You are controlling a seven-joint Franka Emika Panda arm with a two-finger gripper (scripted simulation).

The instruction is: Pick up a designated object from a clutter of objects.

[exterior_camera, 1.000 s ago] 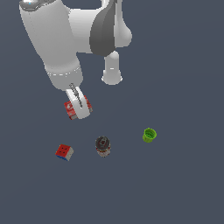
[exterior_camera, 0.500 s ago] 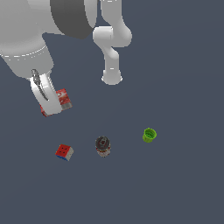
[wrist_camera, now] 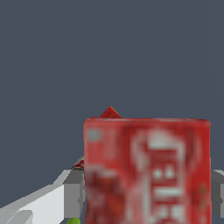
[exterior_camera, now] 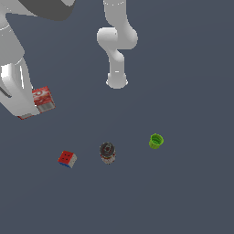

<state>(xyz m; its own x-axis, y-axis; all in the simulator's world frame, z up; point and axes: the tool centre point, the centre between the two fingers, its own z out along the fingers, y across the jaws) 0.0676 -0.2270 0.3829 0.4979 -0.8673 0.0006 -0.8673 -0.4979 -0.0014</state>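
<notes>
The small red box with white lettering [exterior_camera: 43, 98] hangs off the floor at the exterior view's left, held in my gripper [exterior_camera: 34, 106]. In the wrist view the box [wrist_camera: 146, 170] fills the frame between grey fingers [wrist_camera: 72, 199], so the gripper [wrist_camera: 146, 194] is shut on it. On the floor stand the red-white-blue puzzle cube [exterior_camera: 67, 159], the dark round can [exterior_camera: 107, 152] and the green cup [exterior_camera: 156, 141]. A corner of the cube [wrist_camera: 110, 113] and a sliver of the cup [wrist_camera: 73, 221] show past the box in the wrist view.
The arm's white base [exterior_camera: 117, 80] stands at the back of the dark grey floor [exterior_camera: 183, 192]. The arm's large white links [exterior_camera: 11, 55] fill the upper part of the exterior view's left.
The arm has carried the red box higher and toward the exterior view's left, growing larger in view. The cube, can and cup have not moved.
</notes>
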